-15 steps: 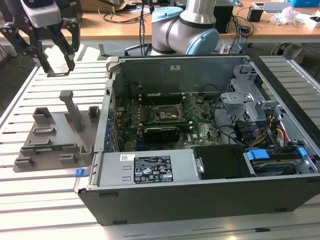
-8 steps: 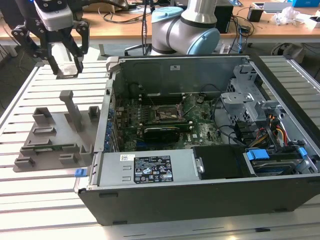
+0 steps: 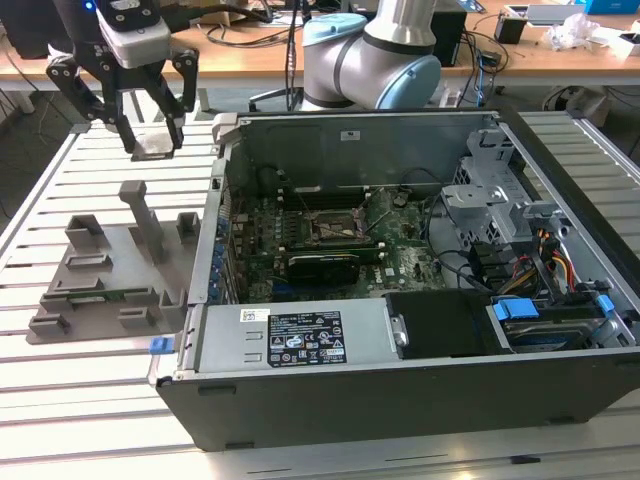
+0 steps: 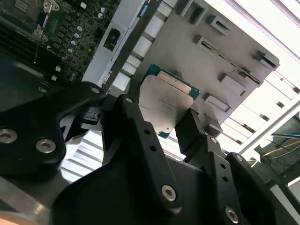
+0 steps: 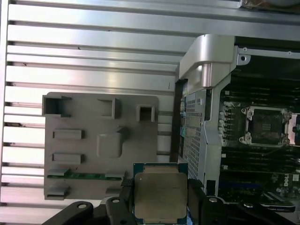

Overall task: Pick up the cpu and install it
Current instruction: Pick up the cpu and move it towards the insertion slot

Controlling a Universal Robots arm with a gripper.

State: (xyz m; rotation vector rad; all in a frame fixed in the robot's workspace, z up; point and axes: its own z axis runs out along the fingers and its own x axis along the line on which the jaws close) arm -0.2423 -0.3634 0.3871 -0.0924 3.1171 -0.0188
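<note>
Item 1: claw [image 5: 160, 202]. It is clenched on the cpu [image 5: 159, 193], with one black finger [image 5: 125, 199] against each of two opposite edges. In the exterior view I see it hanging at the far left, above the tabletop [image 3: 80, 400].

Item 2: cpu. It is held clear of every surface, with its dull silver top facing both wrist cameras and a thin green border round it. It hangs over the slatted tabletop near the fixture [image 5: 93, 140], outside the case [image 3: 400, 340] on the exterior view's left.

Item 3: fixture. A grey moulded plate with several slots and pockets and one upright post, lying flat on the tabletop just beside the case wall.

Item 4: memory stick [image 5: 84, 176]. Long and green, seated in a slot of the fixture.

Item 5: case. An open desktop computer lying on its side, with the motherboard [image 3: 400, 255] exposed.

Item 6: socket [image 5: 265, 124]. A square frame on the motherboard, well apart from the cpu.

Item 7: arm [image 3: 380, 60]. Its grey joint stands behind the case.
</note>
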